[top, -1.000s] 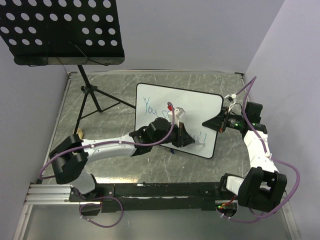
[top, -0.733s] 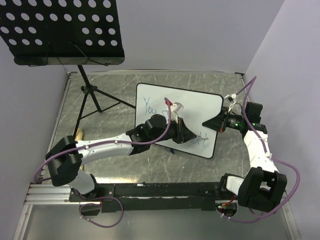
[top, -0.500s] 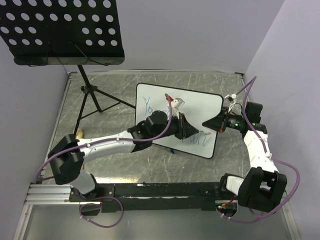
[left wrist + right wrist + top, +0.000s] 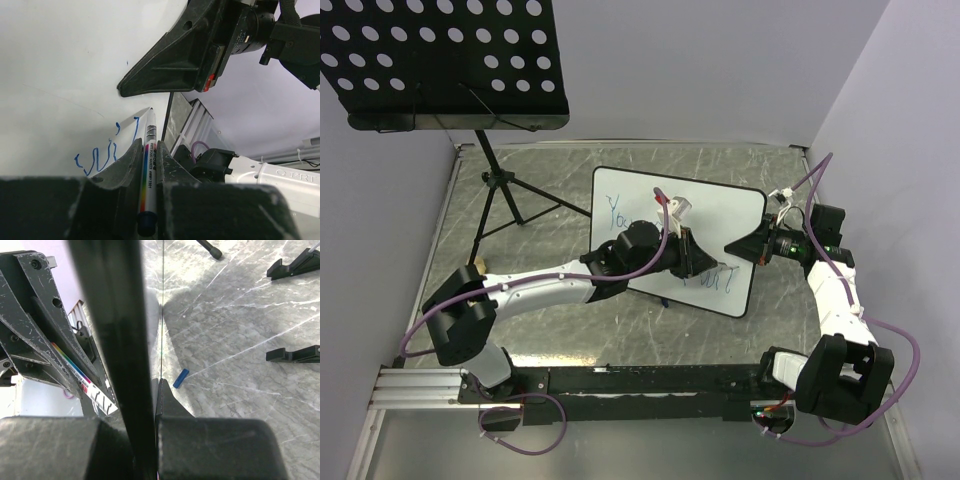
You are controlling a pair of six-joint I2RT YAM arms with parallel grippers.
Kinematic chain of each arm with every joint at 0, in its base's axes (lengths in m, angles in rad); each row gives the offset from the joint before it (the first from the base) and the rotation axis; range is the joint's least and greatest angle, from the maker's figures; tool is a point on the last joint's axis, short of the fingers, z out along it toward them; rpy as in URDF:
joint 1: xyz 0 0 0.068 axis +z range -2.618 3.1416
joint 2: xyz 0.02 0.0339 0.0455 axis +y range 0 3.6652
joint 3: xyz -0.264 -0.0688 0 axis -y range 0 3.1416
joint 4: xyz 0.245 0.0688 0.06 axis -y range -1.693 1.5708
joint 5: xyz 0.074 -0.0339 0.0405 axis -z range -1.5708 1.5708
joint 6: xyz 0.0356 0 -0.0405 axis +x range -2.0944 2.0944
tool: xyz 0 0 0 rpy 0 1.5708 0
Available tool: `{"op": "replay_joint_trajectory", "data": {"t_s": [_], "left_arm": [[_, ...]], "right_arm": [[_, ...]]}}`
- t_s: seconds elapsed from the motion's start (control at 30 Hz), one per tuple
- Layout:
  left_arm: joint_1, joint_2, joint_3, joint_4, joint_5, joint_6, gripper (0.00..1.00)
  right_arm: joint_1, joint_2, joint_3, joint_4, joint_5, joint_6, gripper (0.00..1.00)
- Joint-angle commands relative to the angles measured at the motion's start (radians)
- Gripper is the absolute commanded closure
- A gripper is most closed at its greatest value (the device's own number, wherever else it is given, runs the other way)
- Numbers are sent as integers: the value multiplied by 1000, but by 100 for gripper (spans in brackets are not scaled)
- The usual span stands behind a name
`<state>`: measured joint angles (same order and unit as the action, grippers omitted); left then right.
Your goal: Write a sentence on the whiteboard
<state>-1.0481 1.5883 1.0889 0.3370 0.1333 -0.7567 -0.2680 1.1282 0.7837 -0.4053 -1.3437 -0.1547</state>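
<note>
On the glossy whiteboard sit thin blue words.

The top view is bright and sharp, with soft even light from above. Shadows on the table are weak, and its grey marbled surface has pale streaks. In the left wrist view the whiteboard is almost washed-out white, the marker is sharp, and the near fingers are dark and blurred. In the right wrist view the board edge is a black unfocused band.
</note>
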Motion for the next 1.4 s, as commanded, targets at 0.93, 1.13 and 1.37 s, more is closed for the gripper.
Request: {"op": "replay_joint_trajectory", "data": {"t_s": [0.93,1.13,1.37], "left_arm": [[3,15,-47,8,34,-23,99],[2,15,-66,7,49,-29,99],[-1,24,-72,4,71,-32,99]], "right_arm": [[6,-27,60,48,-232,1,100],[6,-27,58,49,-232,1,100],[6,-27,58,53,-232,4,100]]}}
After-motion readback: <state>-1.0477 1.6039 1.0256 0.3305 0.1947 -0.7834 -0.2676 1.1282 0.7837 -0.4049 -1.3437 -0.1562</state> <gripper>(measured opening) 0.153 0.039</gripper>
